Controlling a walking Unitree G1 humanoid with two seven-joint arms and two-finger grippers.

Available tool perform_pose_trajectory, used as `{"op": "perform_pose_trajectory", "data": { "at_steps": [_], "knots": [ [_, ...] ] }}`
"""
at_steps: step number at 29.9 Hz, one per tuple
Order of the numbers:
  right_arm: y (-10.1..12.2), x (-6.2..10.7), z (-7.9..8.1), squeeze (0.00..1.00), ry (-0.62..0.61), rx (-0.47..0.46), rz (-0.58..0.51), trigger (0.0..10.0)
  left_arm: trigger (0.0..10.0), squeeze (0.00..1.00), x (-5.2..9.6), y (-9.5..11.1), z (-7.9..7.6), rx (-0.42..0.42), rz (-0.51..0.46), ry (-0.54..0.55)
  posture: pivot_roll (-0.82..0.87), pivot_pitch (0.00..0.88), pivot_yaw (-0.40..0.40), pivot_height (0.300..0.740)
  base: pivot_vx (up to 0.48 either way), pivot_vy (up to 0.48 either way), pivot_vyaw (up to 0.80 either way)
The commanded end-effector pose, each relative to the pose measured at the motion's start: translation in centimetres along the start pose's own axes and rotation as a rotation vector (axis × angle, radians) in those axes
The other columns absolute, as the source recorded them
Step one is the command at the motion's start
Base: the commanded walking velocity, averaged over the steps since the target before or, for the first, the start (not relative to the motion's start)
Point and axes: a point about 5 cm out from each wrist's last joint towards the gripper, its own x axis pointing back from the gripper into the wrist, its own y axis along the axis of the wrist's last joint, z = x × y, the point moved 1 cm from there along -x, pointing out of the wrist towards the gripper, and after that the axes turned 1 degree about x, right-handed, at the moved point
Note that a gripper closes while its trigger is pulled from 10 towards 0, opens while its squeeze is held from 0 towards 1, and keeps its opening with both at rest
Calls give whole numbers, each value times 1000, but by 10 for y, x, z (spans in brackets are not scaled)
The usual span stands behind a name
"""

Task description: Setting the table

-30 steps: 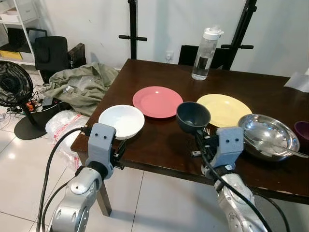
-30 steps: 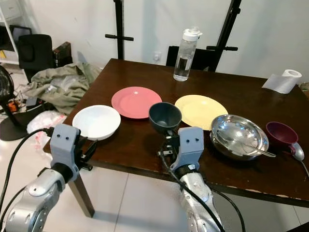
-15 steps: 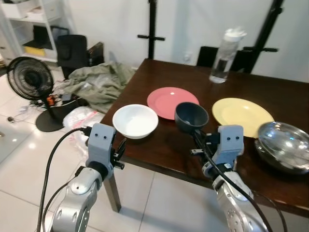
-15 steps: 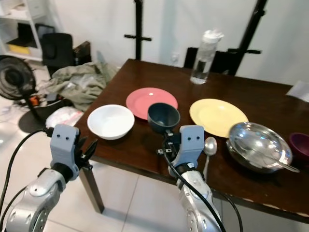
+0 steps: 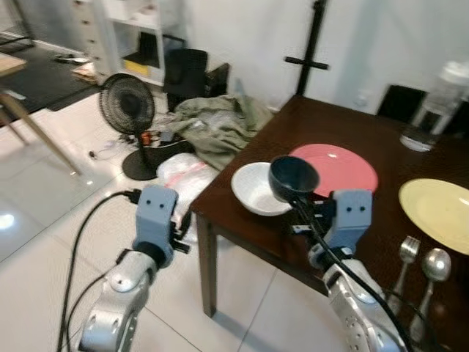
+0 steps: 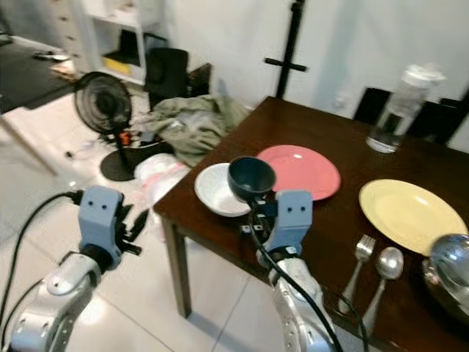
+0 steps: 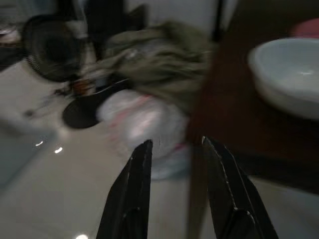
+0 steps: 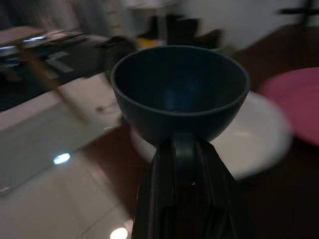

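My right gripper (image 8: 182, 149) is shut on the foot of a dark blue bowl (image 5: 293, 178), holding it upright above the table's near left corner. Just behind it on the dark wooden table (image 5: 238, 227) sits a white bowl (image 5: 253, 194). A pink plate (image 5: 344, 165) lies beyond that, and a yellow plate (image 6: 407, 213) lies further right. A fork (image 6: 359, 253) and a spoon (image 6: 386, 265) lie side by side in front of the yellow plate. My left gripper (image 7: 177, 149) is open and empty. It hangs over the floor, left of the table corner.
A black fan (image 5: 123, 103), a heap of olive cloth (image 5: 220, 125) and a plastic bag (image 5: 179, 176) sit on the tiled floor left of the table. A water bottle (image 6: 396, 110) stands at the table's far side. A steel bowl (image 6: 451, 268) is at the right edge.
The whole view has swung left, so the table now sits to the right and more floor shows. The blue bowl stays in my right gripper. Both arms keep their pose.
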Motion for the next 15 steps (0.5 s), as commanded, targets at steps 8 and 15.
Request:
{"op": "perform_pose_trajectory", "data": {
  "at_steps": [8, 15],
  "knots": [
    [-5, 3, -1, 0, -4, -4, 12, 10000, 10000, 0, 0, -6, 2, -9, 33, 24, 85, 95, 77, 740, 0, 0, 800],
    [-7, 4, -1, 0, -5, -5, 16, 10000, 10000, 0, -2, -7, 6, -25, 44, 54, 87, 97, 79, 740, 0, 0, 800]
  ]
}}
